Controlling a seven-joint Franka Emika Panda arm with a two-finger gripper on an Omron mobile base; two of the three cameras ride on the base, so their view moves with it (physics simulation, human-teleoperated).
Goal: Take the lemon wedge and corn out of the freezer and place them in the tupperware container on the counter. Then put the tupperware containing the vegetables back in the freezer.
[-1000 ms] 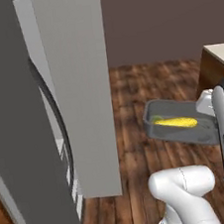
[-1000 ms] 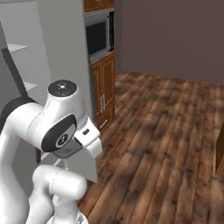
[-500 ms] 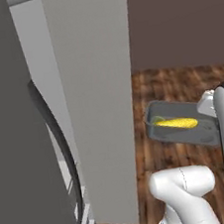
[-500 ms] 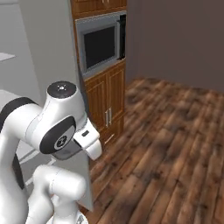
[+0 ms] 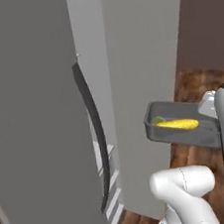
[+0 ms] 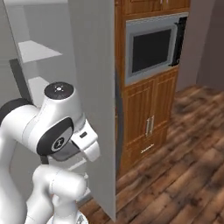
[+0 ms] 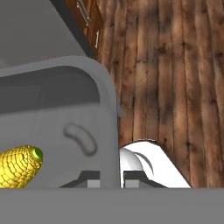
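Left base view: claw [image 7: 110, 178] clamped on one tray's [image 5: 159, 132] rim, holding one corn cob [image 5: 178, 124], perhaps a lemon wedge behind it; freezer door [image 5: 35, 119] stands just beside, wooden floor beyond.

A shallow dark-grey tray with a rounded rim [image 7: 107, 100] holds a bright-yellow corn cob [image 7: 19, 166]. Brown wooden plank floor [image 7: 175, 74] lies beyond.

No words, labels or numbers can be read — anywhere.
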